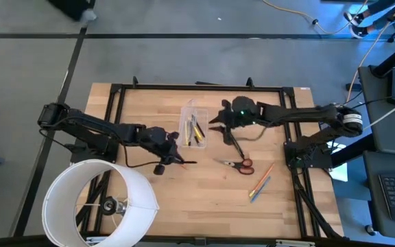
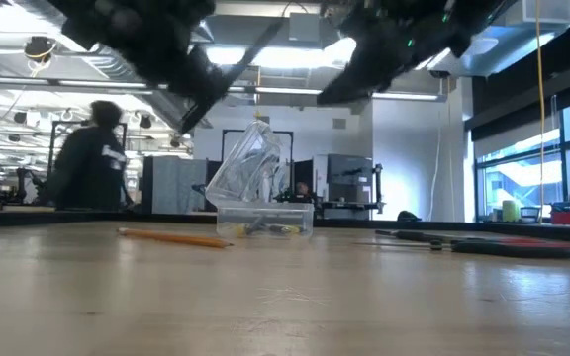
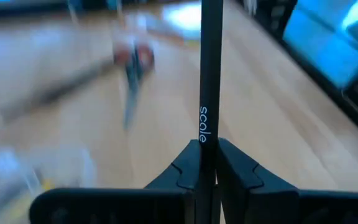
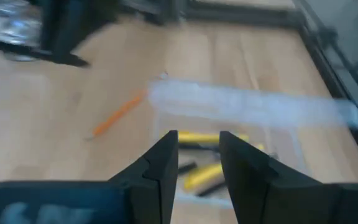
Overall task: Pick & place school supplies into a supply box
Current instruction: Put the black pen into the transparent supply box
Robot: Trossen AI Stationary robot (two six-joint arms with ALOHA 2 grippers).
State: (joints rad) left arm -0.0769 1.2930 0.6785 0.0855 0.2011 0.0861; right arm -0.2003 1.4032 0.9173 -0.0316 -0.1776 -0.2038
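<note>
My left gripper (image 1: 175,156) (image 3: 207,149) hangs over the table's middle, left of the scissors, shut on a thin black pen (image 3: 211,68). The clear supply box (image 1: 194,128) (image 2: 263,220) stands at the far middle with its lid up and yellow pens inside. My right gripper (image 1: 219,126) (image 4: 199,140) hovers just right of the box, open, with nothing between its fingers. Red-handled scissors (image 1: 238,165) (image 2: 522,245) and a black pen (image 1: 235,144) lie on the table to the right. An orange pencil (image 2: 176,237) (image 4: 120,117) lies near the box. My left gripper pinches the black pen's shaft (image 3: 207,134) between its two fingers. The pen runs along the fingers and sticks out well past their tips (image 1: 190,162), toward the table's right side. It is lifted off the table.
A large white cylinder (image 1: 98,202) stands at the near left corner. An orange and a blue pencil (image 1: 260,182) lie near the right edge. A black frame (image 1: 197,87) runs round the table. A person (image 2: 92,158) shows in the room beyond.
</note>
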